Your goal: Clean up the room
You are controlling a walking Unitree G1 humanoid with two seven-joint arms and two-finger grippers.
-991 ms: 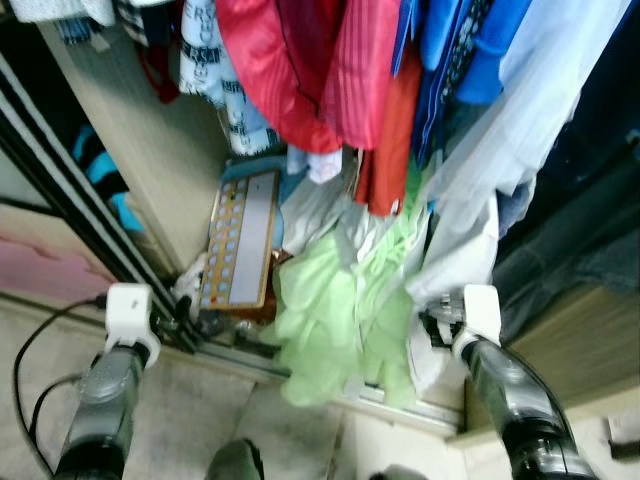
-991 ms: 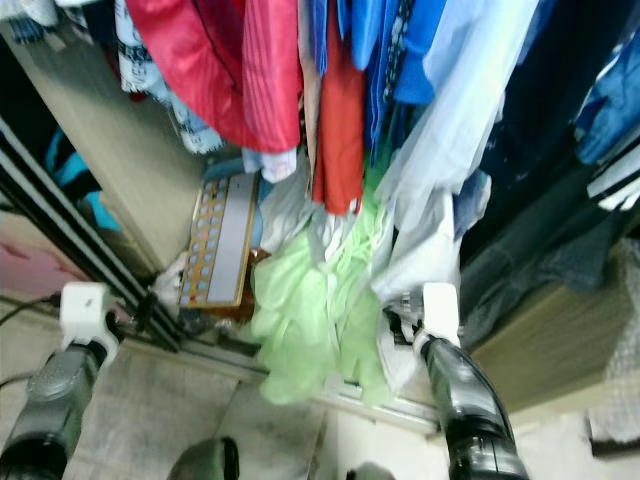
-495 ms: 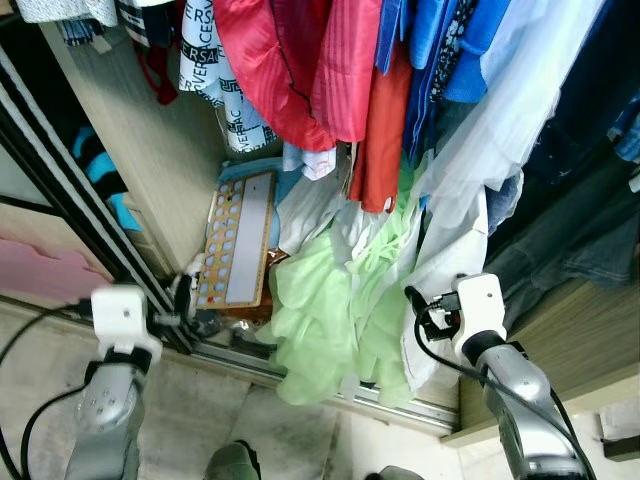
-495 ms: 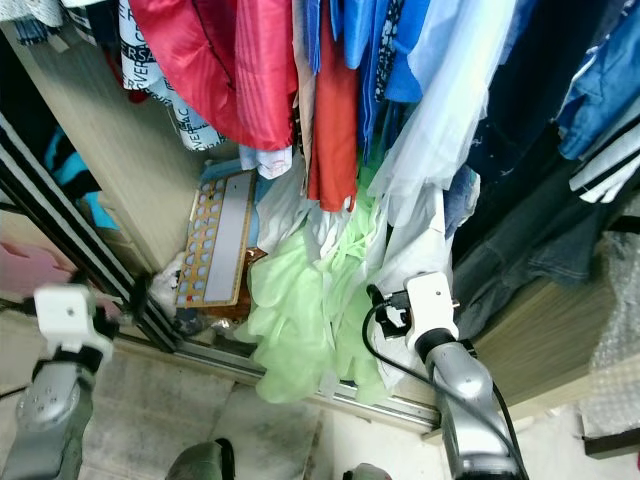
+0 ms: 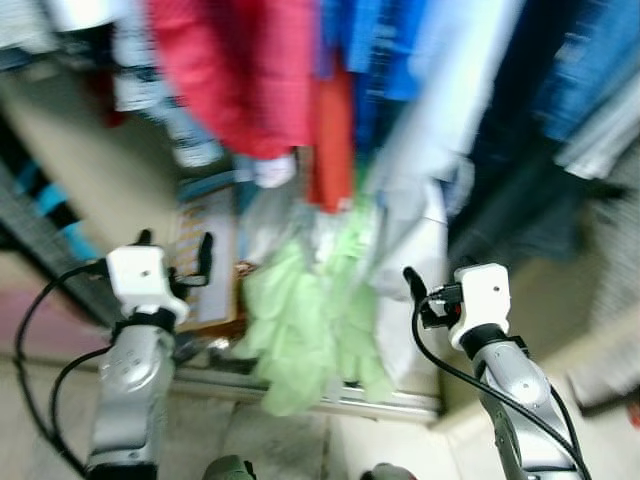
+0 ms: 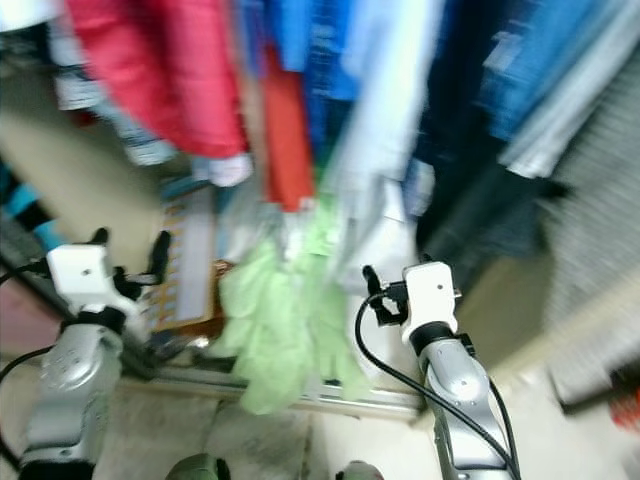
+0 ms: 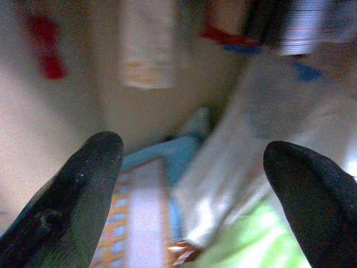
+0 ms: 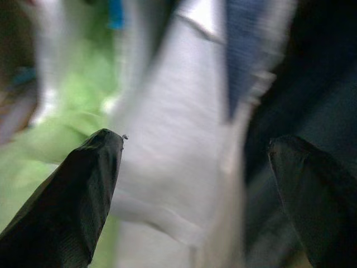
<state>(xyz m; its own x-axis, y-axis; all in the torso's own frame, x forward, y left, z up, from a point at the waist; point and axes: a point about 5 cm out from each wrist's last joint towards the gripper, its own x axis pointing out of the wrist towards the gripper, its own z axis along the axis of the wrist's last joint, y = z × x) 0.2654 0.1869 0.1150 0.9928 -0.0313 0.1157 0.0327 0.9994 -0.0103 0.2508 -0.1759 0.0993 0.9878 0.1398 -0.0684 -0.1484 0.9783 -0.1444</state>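
The head views are blurred. A light green garment [image 5: 300, 340] spills from the open wardrobe onto its bottom track, under hanging red clothes [image 5: 250, 70], blue clothes [image 5: 380, 60] and a pale white garment [image 5: 420, 270]. My left gripper [image 5: 172, 245] is raised in front of a flat board with coloured dots [image 5: 208, 265] that leans in the wardrobe's corner; its fingers are open with nothing between them [image 7: 189, 184]. My right gripper [image 5: 420, 288] hovers just short of the white garment, open and holding nothing [image 8: 192, 184].
Dark clothes [image 5: 520, 170] hang at the right. The wardrobe's wooden side wall [image 5: 90, 170] stands at the left, and a metal sliding-door track [image 5: 400, 400] runs along the floor. Tiled floor [image 5: 270, 440] lies before it. A black cable [image 5: 40, 340] loops beside my left arm.
The camera has swung and the picture is now blurred. My left gripper has risen to the level of the dotted board. My right gripper stays near the white garment.
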